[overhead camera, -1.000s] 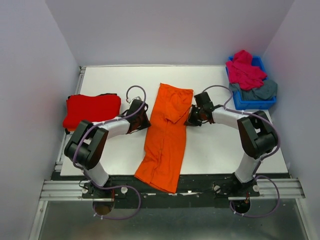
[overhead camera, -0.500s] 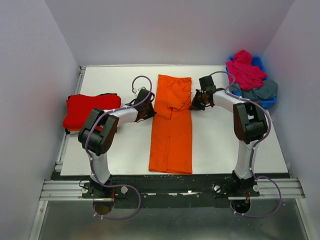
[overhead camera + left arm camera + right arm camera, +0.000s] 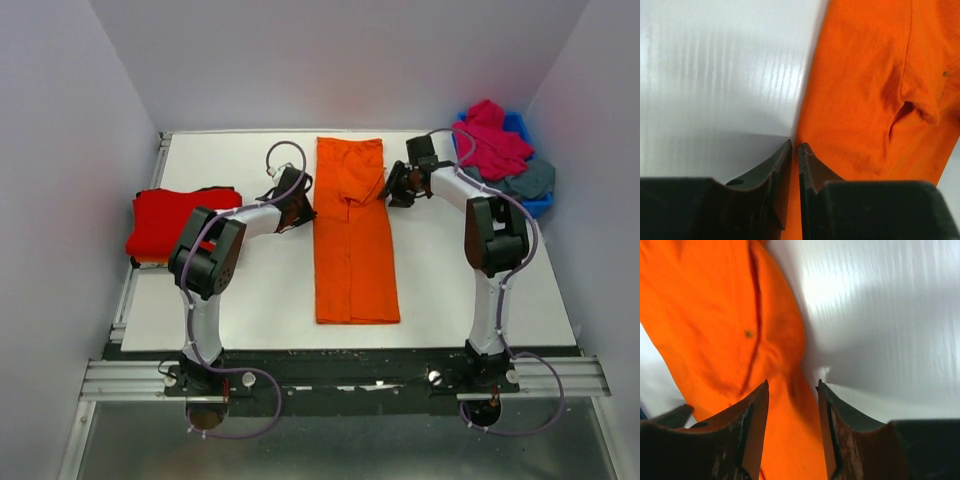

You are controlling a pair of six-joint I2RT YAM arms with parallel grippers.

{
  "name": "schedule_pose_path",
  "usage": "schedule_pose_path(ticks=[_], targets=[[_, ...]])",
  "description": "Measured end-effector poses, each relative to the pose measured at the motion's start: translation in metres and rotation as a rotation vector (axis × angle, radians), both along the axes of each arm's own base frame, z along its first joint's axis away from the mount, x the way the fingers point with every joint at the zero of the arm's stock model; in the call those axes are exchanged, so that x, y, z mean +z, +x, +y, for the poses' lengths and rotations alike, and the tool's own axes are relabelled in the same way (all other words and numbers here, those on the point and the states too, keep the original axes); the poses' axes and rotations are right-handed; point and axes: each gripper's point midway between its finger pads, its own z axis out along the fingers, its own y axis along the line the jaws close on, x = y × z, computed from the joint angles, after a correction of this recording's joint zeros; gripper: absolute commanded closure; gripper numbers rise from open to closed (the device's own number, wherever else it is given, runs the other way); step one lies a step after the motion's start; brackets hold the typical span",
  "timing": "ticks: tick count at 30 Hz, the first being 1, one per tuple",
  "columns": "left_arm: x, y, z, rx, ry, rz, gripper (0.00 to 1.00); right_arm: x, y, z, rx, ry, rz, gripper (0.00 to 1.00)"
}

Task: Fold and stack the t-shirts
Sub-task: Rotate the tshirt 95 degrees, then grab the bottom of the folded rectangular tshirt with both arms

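Note:
An orange t-shirt lies flat on the white table as a long narrow strip, collar end at the far side. My left gripper sits at its left edge near the sleeve. In the left wrist view the left gripper has its jaws parted by a narrow gap over the edge of the orange cloth. My right gripper is at the shirt's right edge. Seen from the right wrist, that gripper stands open, with the orange cloth lying loose beneath it. A folded red t-shirt rests at the table's left edge.
A blue bin at the back right holds a crumpled magenta-pink t-shirt and a grey-blue t-shirt. Light walls close in the table on three sides. The arm bases stand at the near edge.
Both grippers carried the orange shirt's far end away from the bases, pulling it straight and flat. The right jaws have opened wide and the left jaws have parted slightly.

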Motion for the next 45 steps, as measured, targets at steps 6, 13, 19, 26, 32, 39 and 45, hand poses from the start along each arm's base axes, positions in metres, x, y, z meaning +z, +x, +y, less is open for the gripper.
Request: schedule_pose_path(ticks=[6, 13, 19, 26, 32, 39, 45], targets=[[0.002, -0.046, 0.022, -0.019, 0.028, 0.028, 0.61, 0.007, -0.065, -0.015, 0.018, -0.017, 0.027, 0.48], [0.012, -0.13, 0.031, -0.128, 0.003, 0.056, 0.57, 0.002, -0.176, -0.039, 0.074, -0.047, 0.047, 0.48], [0.012, -0.211, 0.013, -0.28, -0.047, 0.082, 0.54, -0.016, -0.258, -0.042, 0.134, -0.021, 0.097, 0.5], [0.009, -0.263, 0.001, -0.347, -0.117, 0.149, 0.51, -0.017, -0.304, -0.025, 0.204, 0.058, 0.102, 0.53], [0.011, -0.281, -0.007, -0.376, -0.154, 0.183, 0.51, -0.018, -0.331, -0.017, 0.243, 0.083, 0.141, 0.61], [0.004, -0.299, -0.009, -0.399, -0.176, 0.247, 0.52, -0.02, -0.345, -0.018, 0.248, 0.077, 0.183, 0.72], [0.004, -0.308, -0.012, -0.425, -0.194, 0.277, 0.55, -0.021, -0.347, -0.017, 0.25, 0.08, 0.197, 0.75]])
